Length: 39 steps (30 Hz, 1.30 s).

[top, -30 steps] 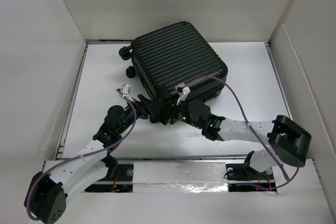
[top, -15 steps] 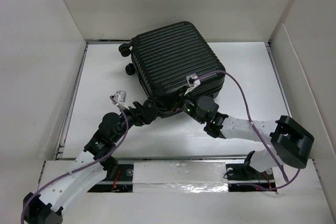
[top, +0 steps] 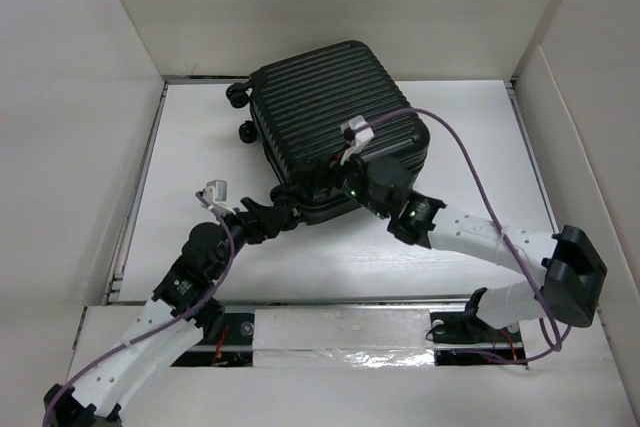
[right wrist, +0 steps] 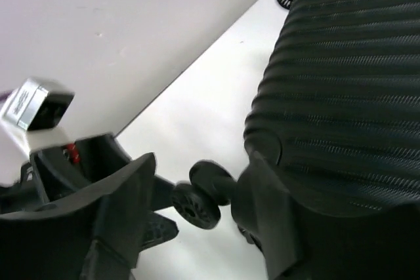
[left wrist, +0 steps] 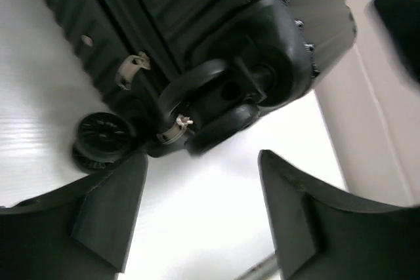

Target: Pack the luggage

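The luggage (top: pixel 335 112), a black ribbed hard-shell case, lies shut on the white table (top: pixel 470 237), its wheels pointing left. My left gripper (top: pixel 262 217) sits just short of its near-left corner, open. In the left wrist view nothing lies between the fingers (left wrist: pixel 111 208) of my left gripper (left wrist: pixel 202 159), and a wheel housing (left wrist: pixel 223 96) shows ahead. My right gripper (top: pixel 325 187) is at the luggage's near edge. In the right wrist view my right gripper (right wrist: pixel 200 162) stands open. A small wheel (right wrist: pixel 197 204) lies in the gap, and the right finger is against the ribbed shell (right wrist: pixel 348 83).
White walls (top: pixel 80 97) box in the table on the left, back and right. Two more wheels (top: pixel 240 99) stick out at the luggage's far-left end. A taped metal rail (top: pixel 340 332) runs along the near edge between the arm bases.
My left gripper has drawn back toward the near left, away from the luggage's corner. My right gripper has pushed forward to the near edge and stands wider than half a second ago. The luggage shifted slightly.
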{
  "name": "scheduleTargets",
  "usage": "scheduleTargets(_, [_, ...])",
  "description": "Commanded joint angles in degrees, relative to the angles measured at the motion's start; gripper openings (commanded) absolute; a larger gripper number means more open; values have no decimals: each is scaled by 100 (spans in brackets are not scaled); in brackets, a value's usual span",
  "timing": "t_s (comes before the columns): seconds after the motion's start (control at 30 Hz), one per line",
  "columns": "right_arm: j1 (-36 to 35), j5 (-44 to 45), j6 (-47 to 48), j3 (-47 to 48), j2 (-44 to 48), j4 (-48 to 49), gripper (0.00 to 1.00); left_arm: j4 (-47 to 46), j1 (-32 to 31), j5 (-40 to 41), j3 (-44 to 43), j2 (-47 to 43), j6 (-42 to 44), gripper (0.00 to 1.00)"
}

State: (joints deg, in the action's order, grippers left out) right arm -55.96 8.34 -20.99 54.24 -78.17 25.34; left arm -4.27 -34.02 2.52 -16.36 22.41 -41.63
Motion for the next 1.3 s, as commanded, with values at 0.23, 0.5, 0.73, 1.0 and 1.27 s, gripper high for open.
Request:
scheduleTargets(0.23, [-55, -77, 1528, 1080, 74, -2104, 20, 814, -43, 337, 906, -1785, -196, 3])
scheduleTargets(0.5, [-370, -685, 2263, 1597, -425, -2470, 45, -1791, -105, 11, 1232, 683, 181, 25])
scheduleTargets(0.73, [-573, -1502, 4356, 2924, -1287, -3878, 68, -3324, -105, 29, 1021, 2284, 427, 42])
scheduleTargets(1.0, [-310, -2562, 5859, 4550, -2130, -5940, 88, -3327, -105, -94, 1372, 1934, 207, 39])
scheduleTargets(1.27, [-135, -2547, 6458, 6361, -3687, -7991, 91, -2860, -105, -217, 1407, 1511, 111, 39])
